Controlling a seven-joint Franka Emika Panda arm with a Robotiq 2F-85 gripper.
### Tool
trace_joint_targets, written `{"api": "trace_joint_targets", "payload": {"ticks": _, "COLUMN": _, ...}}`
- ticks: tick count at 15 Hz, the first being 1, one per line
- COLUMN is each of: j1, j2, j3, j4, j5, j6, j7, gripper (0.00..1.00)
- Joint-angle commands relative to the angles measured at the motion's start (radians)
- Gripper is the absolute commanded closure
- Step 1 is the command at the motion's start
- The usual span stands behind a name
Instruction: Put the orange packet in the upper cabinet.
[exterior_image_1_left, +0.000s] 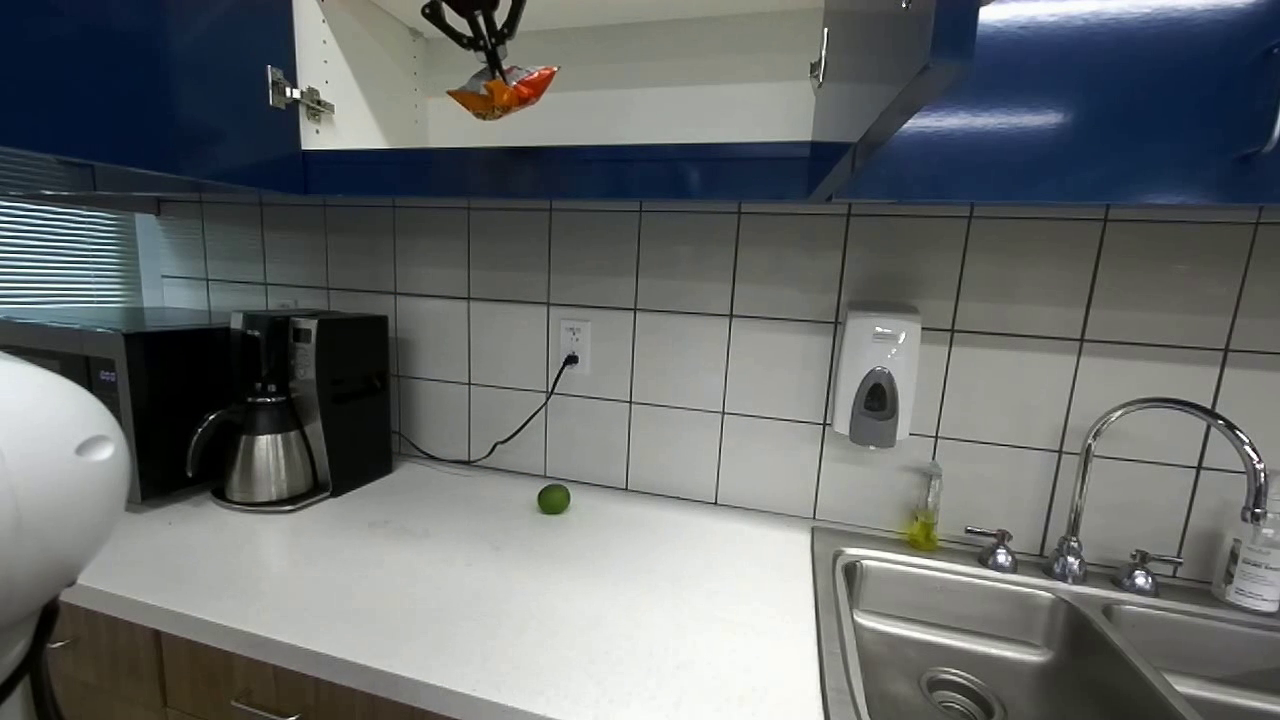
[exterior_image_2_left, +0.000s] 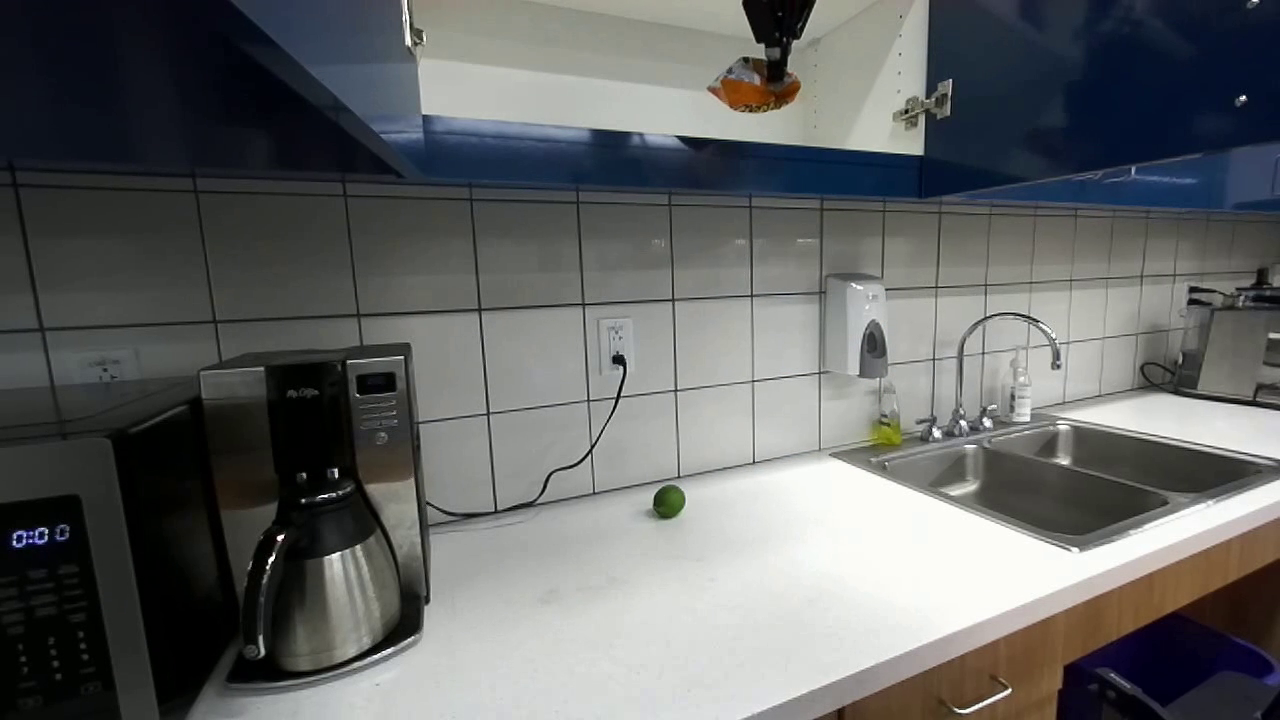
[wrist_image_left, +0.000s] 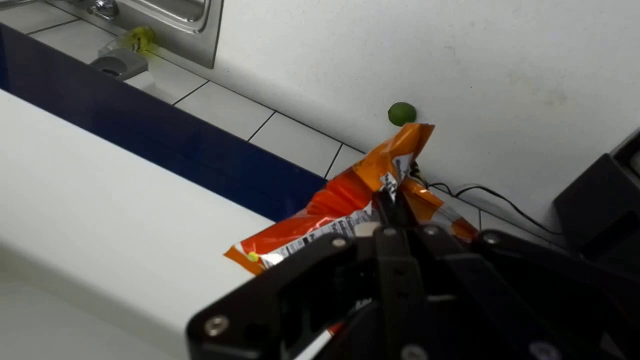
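Observation:
The orange packet (exterior_image_1_left: 530, 88) is crinkly orange-red with white print. It hangs in the fingertips of my gripper (exterior_image_1_left: 497, 72), which is shut on it. Both show in another exterior view, the packet (exterior_image_2_left: 740, 97) and the gripper (exterior_image_2_left: 776, 70). The upper cabinet (exterior_image_1_left: 570, 172) stands open with a white interior. In both exterior views the packet appears against the opening, above the blue bottom edge (exterior_image_2_left: 640, 155). In the wrist view the packet (wrist_image_left: 340, 195) is pinched mid-body by the gripper (wrist_image_left: 395, 207) and overlaps the cabinet's blue front edge (wrist_image_left: 200, 150). How deep it is inside, I cannot tell.
Open blue doors flank the opening, one at the left (exterior_image_1_left: 150, 90) and one at the right (exterior_image_1_left: 900, 75). A green ball-like object (exterior_image_2_left: 669, 501) lies on the counter below. A coffee maker (exterior_image_2_left: 390, 470), a microwave (exterior_image_2_left: 60, 560) and a sink (exterior_image_1_left: 835, 620) stand along the counter.

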Motion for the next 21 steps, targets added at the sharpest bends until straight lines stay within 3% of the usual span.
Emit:
{"api": "trace_joint_targets", "payload": {"ticks": 1, "j1": -0.01, "j2": 0.115, "j3": -0.01, "j4": 0.137, "j5": -0.055, "j6": 0.039, "j7": -0.051, "gripper": 1.0}}
{"api": "trace_joint_targets", "payload": {"ticks": 9, "j1": -0.026, "j2": 0.298, "j3": -0.066, "j4": 0.304, "j5": -0.078, "j6": 0.19, "j7": -0.116, "gripper": 1.0}}
{"api": "trace_joint_targets", "payload": {"ticks": 18, "j1": -0.043, "j2": 0.417, "j3": -0.112, "j4": 0.382, "j5": -0.063, "j6": 0.237, "j7": -0.134, "gripper": 1.0}}
{"api": "trace_joint_targets", "payload": {"ticks": 19, "j1": -0.045, "j2": 0.427, "j3": -0.114, "j4": 0.392, "j5": -0.063, "j6": 0.231, "j7": -0.135, "gripper": 0.74}}
{"api": "trace_joint_targets", "payload": {"ticks": 20, "j1": -0.047, "j2": 0.429, "j3": -0.116, "j4": 0.394, "j5": -0.061, "j6": 0.234, "j7": -0.137, "gripper": 0.73}}
{"api": "trace_joint_targets", "payload": {"ticks": 21, "j1": -0.046, "j2": 0.435, "j3": -0.12, "j4": 0.401, "j5": -0.065, "j6": 0.234, "j7": -0.136, "gripper": 0.66}}
